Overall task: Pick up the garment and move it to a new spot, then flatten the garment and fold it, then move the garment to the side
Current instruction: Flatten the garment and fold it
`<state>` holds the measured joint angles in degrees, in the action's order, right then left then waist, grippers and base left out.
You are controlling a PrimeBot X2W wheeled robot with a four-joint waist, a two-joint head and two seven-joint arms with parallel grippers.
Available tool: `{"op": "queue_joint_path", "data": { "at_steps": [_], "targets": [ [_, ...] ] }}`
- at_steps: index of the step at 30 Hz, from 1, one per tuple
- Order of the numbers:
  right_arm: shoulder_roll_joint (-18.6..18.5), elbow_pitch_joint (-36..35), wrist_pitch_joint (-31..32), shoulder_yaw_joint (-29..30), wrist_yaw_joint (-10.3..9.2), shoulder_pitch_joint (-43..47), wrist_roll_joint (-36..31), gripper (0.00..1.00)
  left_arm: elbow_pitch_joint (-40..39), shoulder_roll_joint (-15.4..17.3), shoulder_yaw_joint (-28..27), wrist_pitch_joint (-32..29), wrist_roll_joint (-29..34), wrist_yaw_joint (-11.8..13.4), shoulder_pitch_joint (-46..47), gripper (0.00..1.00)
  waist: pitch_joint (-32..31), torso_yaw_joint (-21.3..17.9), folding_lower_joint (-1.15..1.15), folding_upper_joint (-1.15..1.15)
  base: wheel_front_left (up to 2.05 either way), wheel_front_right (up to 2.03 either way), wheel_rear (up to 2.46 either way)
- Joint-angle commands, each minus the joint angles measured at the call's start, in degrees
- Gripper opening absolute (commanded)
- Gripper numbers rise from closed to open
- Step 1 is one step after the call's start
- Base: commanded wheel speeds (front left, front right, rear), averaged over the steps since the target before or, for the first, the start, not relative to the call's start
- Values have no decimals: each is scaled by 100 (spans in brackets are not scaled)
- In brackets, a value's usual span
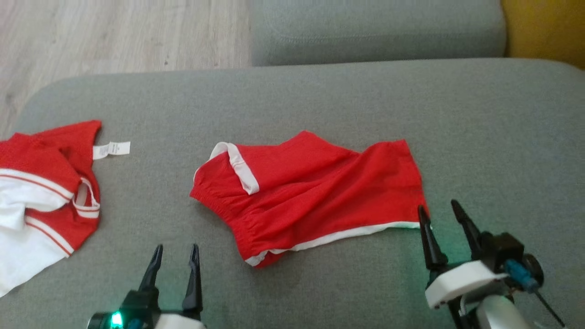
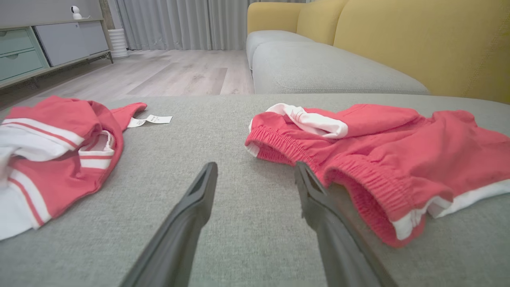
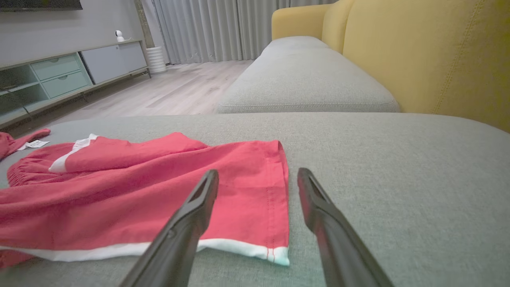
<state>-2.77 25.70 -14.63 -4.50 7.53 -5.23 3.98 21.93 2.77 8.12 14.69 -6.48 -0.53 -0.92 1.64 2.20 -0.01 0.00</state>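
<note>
The garment [image 1: 45,169], red with white red-striped sleeves, lies crumpled at the left edge of the grey cushion [image 1: 320,100], and its white care tag [image 1: 112,149] sticks out to the right. My left gripper [image 1: 177,249] stands open with nothing between its fingers, to the right of the garment [image 2: 59,159] and apart from it. My right gripper [image 1: 437,205] is open too, its fingertips at the right hem of a pair of red shorts [image 1: 320,192]. In the right wrist view the right gripper [image 3: 258,172] straddles that hem's corner, holding nothing.
The red shorts [image 2: 398,155] with white trim and an elastic waistband lie spread at the cushion's middle. A second grey cushion [image 1: 374,32] lies beyond, with a yellow sofa back [image 2: 418,40] on the right. Wooden floor [image 1: 114,32] and a low cabinet [image 2: 48,44] lie far left.
</note>
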Motion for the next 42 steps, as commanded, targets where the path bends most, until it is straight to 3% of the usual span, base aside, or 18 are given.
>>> {"op": "queue_joint_path", "data": {
  "at_steps": [1,7,13,23,30,31,32,34,42],
  "targets": [
    [-11,-181,-37,-194,-4,-28,111,100,-121,11,-230,30,68,4,41,100,-99,-21,1,0,0,0,0],
    [-11,-148,-37,-278,-4,-8,196,100,-34,11,-100,30,16,-240,-49,100,-121,-15,1,0,0,0,0],
    [-11,-86,-37,-369,-4,-86,185,100,237,10,585,30,-400,-651,46,100,0,-92,1,0,0,0,0],
    [-11,-106,-37,-410,-4,-290,159,100,479,98,1587,30,-1416,-694,524,100,353,-409,1,0,0,0,0],
    [-11,-118,-37,-349,-4,-359,130,100,300,220,1680,30,-1676,-694,685,100,522,-445,1,0,0,0,0],
    [-11,-97,-37,-343,-4,-360,134,100,270,231,1685,30,-1704,-695,675,84,535,-441,1,0,0,0,0],
    [-11,-63,-37,-341,-4,-365,130,100,246,248,1695,30,-1725,-695,664,49,548,-435,1,0,0,0,0],
    [-11,68,-37,-311,-4,-372,138,100,207,281,1730,30,-1746,-695,662,0,575,-415,1,0,0,0,0],
    [-11,811,-37,-250,-4,-598,441,100,84,360,1864,30,-1711,-695,730,0,684,-267,1,0,0,0,0]
  ]
}}
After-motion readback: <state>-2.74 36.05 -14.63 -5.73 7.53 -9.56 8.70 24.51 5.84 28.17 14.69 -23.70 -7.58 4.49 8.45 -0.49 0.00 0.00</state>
